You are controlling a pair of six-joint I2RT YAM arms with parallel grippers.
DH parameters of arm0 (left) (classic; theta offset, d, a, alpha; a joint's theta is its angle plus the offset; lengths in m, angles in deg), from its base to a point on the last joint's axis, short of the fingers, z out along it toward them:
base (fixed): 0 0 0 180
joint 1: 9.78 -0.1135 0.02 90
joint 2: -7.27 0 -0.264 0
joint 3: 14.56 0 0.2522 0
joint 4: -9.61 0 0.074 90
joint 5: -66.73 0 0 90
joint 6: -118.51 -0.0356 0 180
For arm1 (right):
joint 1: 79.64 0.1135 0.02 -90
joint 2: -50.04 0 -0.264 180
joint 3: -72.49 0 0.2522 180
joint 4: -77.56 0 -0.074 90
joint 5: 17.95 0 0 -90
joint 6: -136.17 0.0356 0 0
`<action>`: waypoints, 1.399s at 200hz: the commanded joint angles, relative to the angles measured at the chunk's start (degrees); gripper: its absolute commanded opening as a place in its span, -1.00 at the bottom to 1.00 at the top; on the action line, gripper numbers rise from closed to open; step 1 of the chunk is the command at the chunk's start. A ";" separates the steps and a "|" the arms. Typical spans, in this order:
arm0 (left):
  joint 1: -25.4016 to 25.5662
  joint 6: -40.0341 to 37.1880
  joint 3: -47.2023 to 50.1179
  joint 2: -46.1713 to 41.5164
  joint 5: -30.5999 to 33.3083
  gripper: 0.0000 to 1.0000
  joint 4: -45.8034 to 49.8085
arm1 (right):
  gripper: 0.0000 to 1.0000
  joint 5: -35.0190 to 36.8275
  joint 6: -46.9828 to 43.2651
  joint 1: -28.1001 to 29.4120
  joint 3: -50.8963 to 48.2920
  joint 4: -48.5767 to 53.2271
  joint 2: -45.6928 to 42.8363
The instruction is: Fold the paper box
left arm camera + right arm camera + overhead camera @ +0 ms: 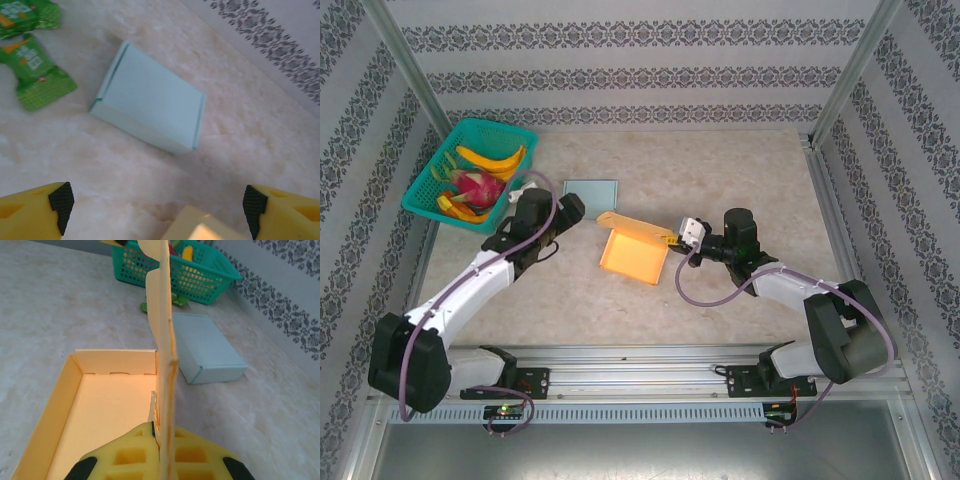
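Note:
An orange paper box [634, 254] lies open in the middle of the table, its lid flap [638, 228] raised along the far edge. My right gripper [678, 240] is shut on that flap at the box's right end. In the right wrist view the flap [165, 340] stands edge-on between the yellow fingers [135, 452], with the box tray [100, 410] on the left. My left gripper [567, 212] hovers open to the box's left. In the left wrist view its pads [61, 202] stand wide apart with nothing between them, and a corner of the orange box [200, 227] shows below.
A folded pale blue box [590, 190] lies behind the orange one, also seen as the blue box [150, 97] and blue box [207, 347]. A teal basket [470, 172] with bananas and a dragon fruit sits at far left. Green snack packets [35, 70] lie beside it.

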 commanded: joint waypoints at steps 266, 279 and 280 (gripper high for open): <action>12.36 12.73 -12.02 12.63 -12.87 0.57 4.59 | -1.00 -2.09 -2.56 0.70 -1.06 -1.57 -1.88; 12.97 12.74 -11.95 12.75 -12.79 0.51 4.24 | -1.00 -1.28 -3.14 1.03 -1.14 -1.44 -1.86; 13.00 12.74 -11.93 12.74 -12.76 0.51 4.22 | -1.00 -1.25 -3.20 1.04 -1.10 -1.39 -1.86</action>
